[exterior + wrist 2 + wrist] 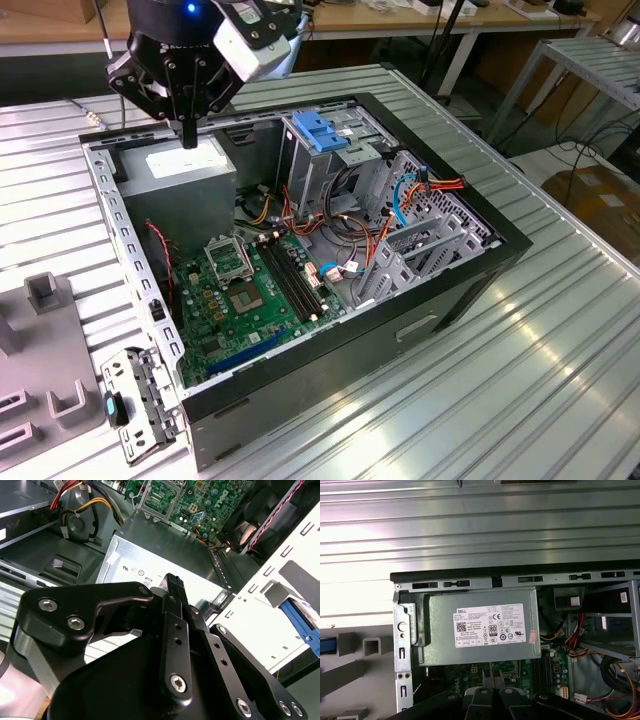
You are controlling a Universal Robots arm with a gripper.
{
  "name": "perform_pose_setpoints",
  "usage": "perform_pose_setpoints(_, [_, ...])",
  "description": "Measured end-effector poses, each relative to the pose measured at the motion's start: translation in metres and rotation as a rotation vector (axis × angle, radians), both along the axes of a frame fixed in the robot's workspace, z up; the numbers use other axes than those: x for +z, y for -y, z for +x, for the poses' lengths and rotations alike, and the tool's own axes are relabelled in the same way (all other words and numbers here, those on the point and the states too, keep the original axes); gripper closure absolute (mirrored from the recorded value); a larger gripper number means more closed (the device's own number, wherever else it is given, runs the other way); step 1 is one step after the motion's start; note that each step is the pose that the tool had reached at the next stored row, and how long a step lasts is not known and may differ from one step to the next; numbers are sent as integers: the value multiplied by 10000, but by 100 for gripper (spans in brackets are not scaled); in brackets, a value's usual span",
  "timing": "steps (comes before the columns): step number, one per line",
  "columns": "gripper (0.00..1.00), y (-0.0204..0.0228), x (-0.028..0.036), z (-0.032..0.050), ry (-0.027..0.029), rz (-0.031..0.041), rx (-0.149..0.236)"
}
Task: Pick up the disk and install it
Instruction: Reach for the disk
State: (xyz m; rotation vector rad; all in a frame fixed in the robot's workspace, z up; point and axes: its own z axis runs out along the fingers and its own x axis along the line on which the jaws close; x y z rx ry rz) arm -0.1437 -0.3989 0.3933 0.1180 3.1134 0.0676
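My gripper [188, 138] hangs over the grey power supply [185, 170] in the back corner of the open computer case [330, 350], at the exterior view's left. Its two black fingers are pressed together with nothing between them, as the second wrist view [172, 581] shows. A short strip of bright blue [326, 645] lies on the grey fixture beside the case in the first wrist view. I cannot tell whether that strip is the disk. The power supply's white label [490, 626] sits just beyond my fingertips [492, 676].
A light-blue ribbed latch plate [320, 130] tops the drive cage [345, 165]. Motherboard [245, 290], orange and red cables [420, 195] and a metal bracket [420, 250] fill the case. A grey fixture [45, 300] and a loose panel [140, 405] lie on the ribbed metal table [520, 380].
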Motion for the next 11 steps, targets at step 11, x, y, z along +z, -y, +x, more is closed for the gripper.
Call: perform_pose_setpoints(11, [89,0,0,-20,0,0,0])
